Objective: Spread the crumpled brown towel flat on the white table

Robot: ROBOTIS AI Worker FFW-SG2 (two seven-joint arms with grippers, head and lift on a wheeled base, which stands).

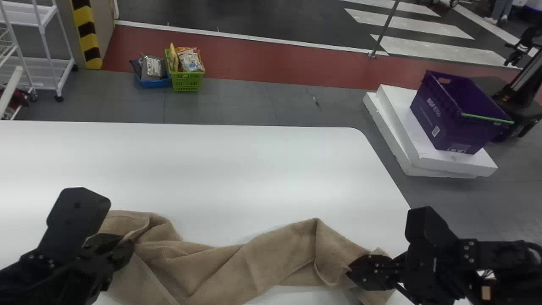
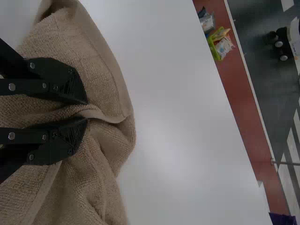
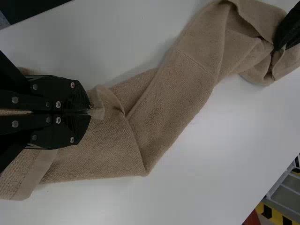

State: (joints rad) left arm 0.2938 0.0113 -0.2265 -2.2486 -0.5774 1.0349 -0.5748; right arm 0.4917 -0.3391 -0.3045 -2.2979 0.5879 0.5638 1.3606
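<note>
My left gripper (image 1: pixel 127 250) is at the left part of the brown towel (image 1: pixel 220 262); my right gripper (image 1: pixel 349 271) is at its right end. The towel lies twisted and folded in a long band across the near part of the white table (image 1: pixel 237 178). In the left wrist view, the left gripper (image 2: pixel 86 110) pinches a ridge of the towel (image 2: pixel 89 47), with a little cloth between its fingertips. In the right wrist view, the right gripper (image 3: pixel 90 111) is closed on a small hem corner of the towel (image 3: pixel 178 89).
The table's rounded far right corner shows ahead. On the floor beyond stand a green basket (image 1: pixel 187 80) and a blue basket (image 1: pixel 154 82) with packages. To the right, a purple crate (image 1: pixel 444 118) rests on white slabs (image 1: pixel 394 127); a white rack (image 1: pixel 51 63) stands far left.
</note>
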